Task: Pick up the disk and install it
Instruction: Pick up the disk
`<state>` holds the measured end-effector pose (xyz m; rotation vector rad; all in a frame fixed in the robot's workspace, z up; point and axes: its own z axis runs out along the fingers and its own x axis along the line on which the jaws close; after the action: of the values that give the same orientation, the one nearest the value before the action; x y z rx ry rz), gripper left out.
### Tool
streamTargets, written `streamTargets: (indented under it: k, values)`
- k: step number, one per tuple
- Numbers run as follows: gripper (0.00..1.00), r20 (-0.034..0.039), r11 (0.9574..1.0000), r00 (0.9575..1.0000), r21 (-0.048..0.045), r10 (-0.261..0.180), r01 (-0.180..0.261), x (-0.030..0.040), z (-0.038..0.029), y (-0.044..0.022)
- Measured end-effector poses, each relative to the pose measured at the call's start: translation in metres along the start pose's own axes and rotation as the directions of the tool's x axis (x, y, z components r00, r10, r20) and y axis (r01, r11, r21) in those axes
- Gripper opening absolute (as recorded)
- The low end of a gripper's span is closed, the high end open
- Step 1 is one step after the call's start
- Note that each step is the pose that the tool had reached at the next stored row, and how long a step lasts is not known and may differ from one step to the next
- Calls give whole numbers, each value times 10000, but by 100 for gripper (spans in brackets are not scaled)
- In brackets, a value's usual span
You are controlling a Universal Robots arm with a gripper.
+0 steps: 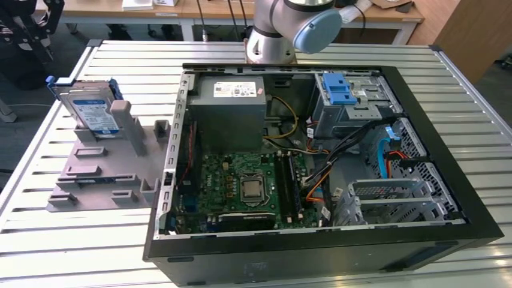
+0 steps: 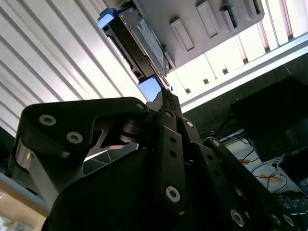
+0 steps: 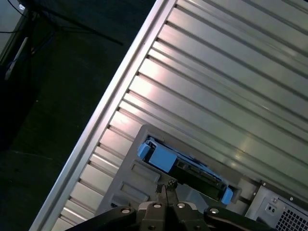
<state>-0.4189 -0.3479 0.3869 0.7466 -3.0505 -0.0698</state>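
The disk stands on edge in a grey holder on the slatted table, at the exterior view's left, beside the open computer case. It is a metal drive with a blue-and-white label and blue rails. In both wrist views my gripper hangs well above the disk, shut, its fingertips pressed together with nothing between them. The second wrist view has the gripper pointing at the disk from a distance.
Inside the case are a grey power-supply box, a motherboard and a grey drive bay with a blue latch. The arm's base stands behind the case. The table edge runs close to the holder.
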Motion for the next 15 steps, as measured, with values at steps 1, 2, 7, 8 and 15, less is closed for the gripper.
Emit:
streamTargets:
  k: [1, 2, 7, 8, 15]
  values:
    - [11, -2, 10000, 10000, -1, -80, 80, 0, 1, -1]
    - [11, -6, 9999, 9999, -2, -159, 159, 1, 1, -2]
    - [11, -6, 9999, 9999, -2, -169, 169, 1, 1, -2]
    - [11, -6, 9999, 9999, -2, -171, 171, 1, 1, -2]
    - [11, -13, 9995, 9995, -4, -309, 309, 1, 0, -2]
